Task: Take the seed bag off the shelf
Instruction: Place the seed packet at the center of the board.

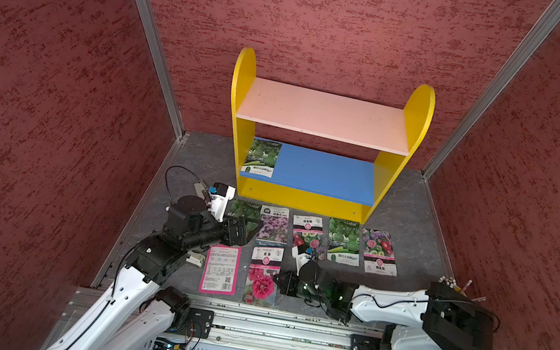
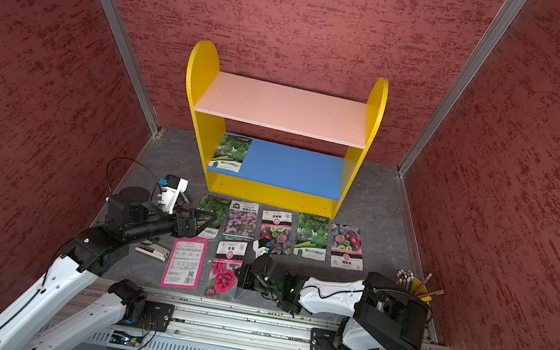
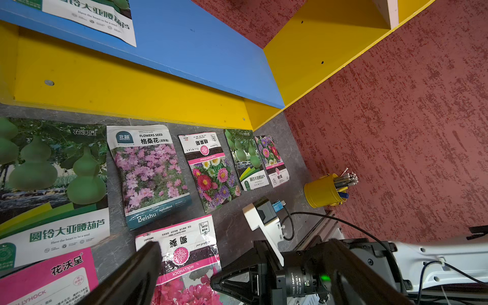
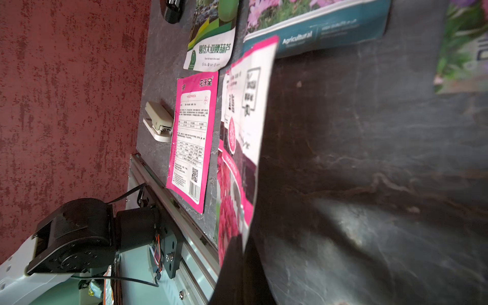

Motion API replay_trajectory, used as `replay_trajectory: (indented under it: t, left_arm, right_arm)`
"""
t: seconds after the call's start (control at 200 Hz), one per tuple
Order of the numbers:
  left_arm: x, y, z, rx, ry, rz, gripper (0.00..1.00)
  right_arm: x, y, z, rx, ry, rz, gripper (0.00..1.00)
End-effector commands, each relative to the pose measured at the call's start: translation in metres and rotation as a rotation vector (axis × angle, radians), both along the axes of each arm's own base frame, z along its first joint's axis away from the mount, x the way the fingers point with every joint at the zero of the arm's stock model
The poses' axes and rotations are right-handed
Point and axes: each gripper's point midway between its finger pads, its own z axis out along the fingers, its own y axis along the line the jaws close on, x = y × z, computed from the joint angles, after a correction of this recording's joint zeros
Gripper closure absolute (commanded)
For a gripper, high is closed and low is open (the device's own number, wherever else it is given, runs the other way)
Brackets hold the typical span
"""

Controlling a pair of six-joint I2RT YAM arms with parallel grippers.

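The seed bag [image 1: 261, 157], the one printed with green gourds, lies flat on the blue lower board [image 1: 328, 174] of the shelf [image 1: 419, 114], tucked against the shelf's yellow side panel on the left arm's side, with its front edge near the board's lip; we judge that this makes it a job for the left arm, which has the shorter reach; the pale pink upper board [image 1: 322, 114] of the shelf is bare, so this is the only bag left to take off; on the tabletop [image 1: 409, 211] in front of the shelf seven other bags lie flat in two rows, face up but for one pink bag showing its printed back, laid apart so that none covers another; the left tool [image 1: 250, 227] hangs high in front of the shelf over the gourd bag nearest that same end, its jaws spread wide and holding nothing, free to go in under the pink board; the right tool [image 1: 279, 283] rests farther out from the shelf, clenched, at the edge of the hollyhock bag [image 1: 262, 276]; whether it pinches that bag or only touches it we cannot tell; it sits clear of the left arm's way to the shelf.
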Motion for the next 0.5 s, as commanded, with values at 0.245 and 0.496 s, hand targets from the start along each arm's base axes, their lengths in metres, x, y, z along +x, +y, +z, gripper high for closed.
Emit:
replay_trajectory:
  t: [0.245,0.496]
  left_arm:
    - [-0.002,0.001,0.0,-0.004,0.002,-0.002,0.0]
    - [-0.002,0.001,-0.001,-0.004,0.004,-0.004,0.0]
  right_arm:
    - [0.005,0.001,-0.022,-0.099,0.017,-0.028,1.0]
    - [0.007,0.002,-0.031,-0.154,0.018,-0.016,0.98]
